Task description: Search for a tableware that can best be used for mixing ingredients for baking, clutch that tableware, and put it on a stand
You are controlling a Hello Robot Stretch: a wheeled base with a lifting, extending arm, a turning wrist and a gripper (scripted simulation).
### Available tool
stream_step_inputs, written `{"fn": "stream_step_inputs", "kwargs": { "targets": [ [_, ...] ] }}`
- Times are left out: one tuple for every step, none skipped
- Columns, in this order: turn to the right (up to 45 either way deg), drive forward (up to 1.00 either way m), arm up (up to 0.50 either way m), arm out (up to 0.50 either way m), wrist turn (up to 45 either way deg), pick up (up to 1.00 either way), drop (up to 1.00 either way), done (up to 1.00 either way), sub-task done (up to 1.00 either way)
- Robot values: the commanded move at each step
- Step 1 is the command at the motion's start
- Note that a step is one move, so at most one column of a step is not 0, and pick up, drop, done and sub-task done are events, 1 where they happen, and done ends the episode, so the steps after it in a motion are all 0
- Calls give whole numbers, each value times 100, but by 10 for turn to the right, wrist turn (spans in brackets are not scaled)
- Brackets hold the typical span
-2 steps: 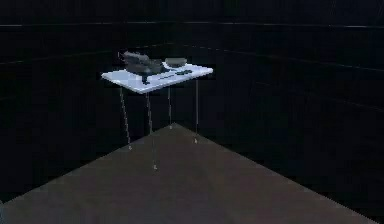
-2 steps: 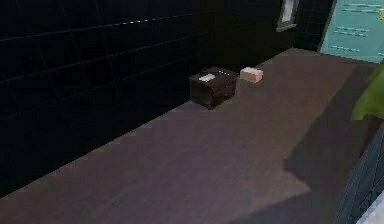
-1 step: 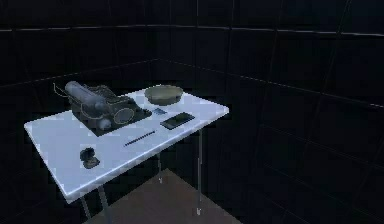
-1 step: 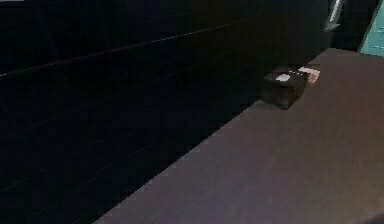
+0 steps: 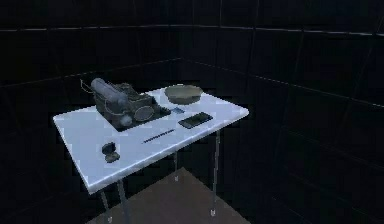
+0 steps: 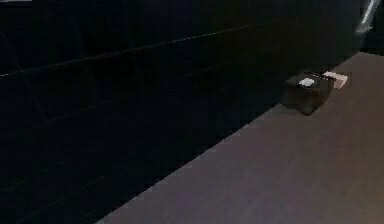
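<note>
A pale blue-white table (image 5: pixel 90 150) on thin legs stands in the forward view's middle, ahead of me. On its far right part lies a round, shallow, grey-green bowl (image 5: pixel 184 94). Left of the bowl a dark grey bulky object with rounded parts (image 5: pixel 122 100) sits on a black mat. A small flat dark rectangle (image 5: pixel 196 120) lies near the table's right front edge. A small dark item (image 5: pixel 110 153) rests near the table's front left.
Dark walls close in behind the table and along the arm side view's left. A brown box (image 6: pixel 310 92) with a pale top stands on the floor at the arm side view's upper right. Brown floor (image 6: pixel 280 170) stretches across that view's lower right.
</note>
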Motion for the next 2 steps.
{"fn": "stream_step_inputs", "kwargs": {
  "targets": [
    [0, 30, 0, 0, 0, 0, 0, 0, 0],
    [-450, 0, 0, 0, 0, 0, 0, 0, 0]
  ]
}}
